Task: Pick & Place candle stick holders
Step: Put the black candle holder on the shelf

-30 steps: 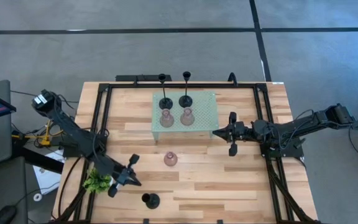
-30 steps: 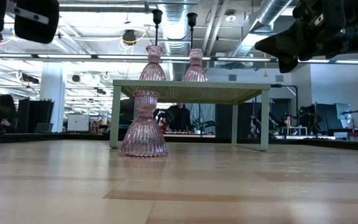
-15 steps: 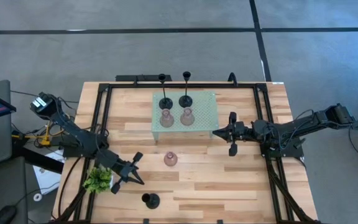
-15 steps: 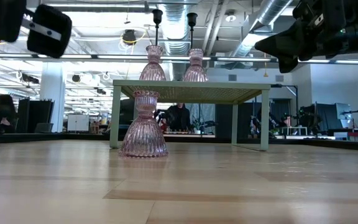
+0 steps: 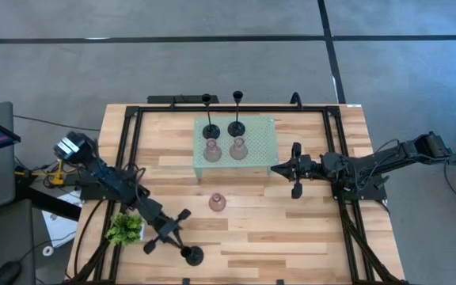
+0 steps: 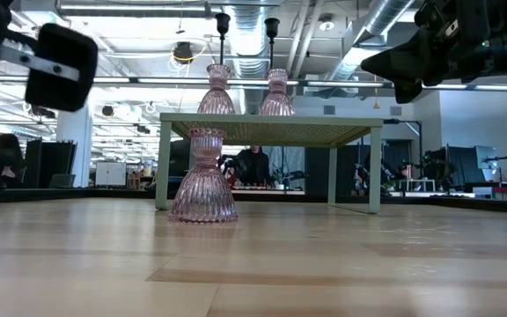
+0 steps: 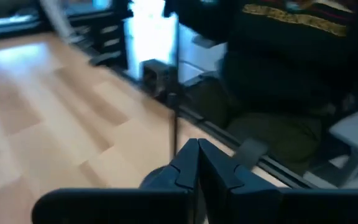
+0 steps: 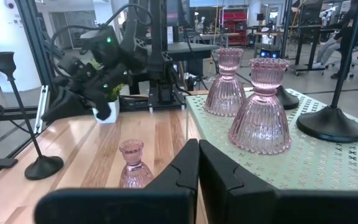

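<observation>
Four holders point(image 5: 224, 138) on stand point(image 5: 264, 142); two apparently on table point(image 5: 291, 226) in front.
</observation>
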Controlling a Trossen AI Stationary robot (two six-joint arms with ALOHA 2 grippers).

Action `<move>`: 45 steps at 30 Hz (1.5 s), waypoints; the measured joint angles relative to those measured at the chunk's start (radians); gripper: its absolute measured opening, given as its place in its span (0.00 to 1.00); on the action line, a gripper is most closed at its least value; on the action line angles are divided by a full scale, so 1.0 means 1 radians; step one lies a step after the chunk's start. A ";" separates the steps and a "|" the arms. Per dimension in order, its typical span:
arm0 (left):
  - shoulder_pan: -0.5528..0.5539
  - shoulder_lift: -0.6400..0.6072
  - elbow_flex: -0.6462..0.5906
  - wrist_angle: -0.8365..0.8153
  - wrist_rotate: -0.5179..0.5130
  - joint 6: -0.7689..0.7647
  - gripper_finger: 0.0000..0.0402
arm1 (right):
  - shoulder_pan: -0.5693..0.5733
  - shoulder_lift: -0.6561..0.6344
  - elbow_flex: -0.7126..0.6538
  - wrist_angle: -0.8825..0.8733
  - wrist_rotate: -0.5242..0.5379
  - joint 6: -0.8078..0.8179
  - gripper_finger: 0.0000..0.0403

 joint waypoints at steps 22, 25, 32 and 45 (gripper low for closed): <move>0.013 0.015 0.000 0.034 -0.096 0.005 0.20 | 0.000 0.000 0.000 -0.002 0.000 0.000 0.00; 0.012 0.032 0.000 0.034 -0.106 -0.001 0.26 | 0.000 0.000 0.000 -0.002 0.000 0.000 0.00; 0.012 0.165 0.053 0.050 -0.104 -0.026 0.36 | 0.000 0.000 0.000 -0.003 0.000 0.000 0.00; 0.012 0.278 0.162 0.060 0.025 -0.040 0.35 | 0.000 0.000 0.000 -0.006 0.000 0.000 0.00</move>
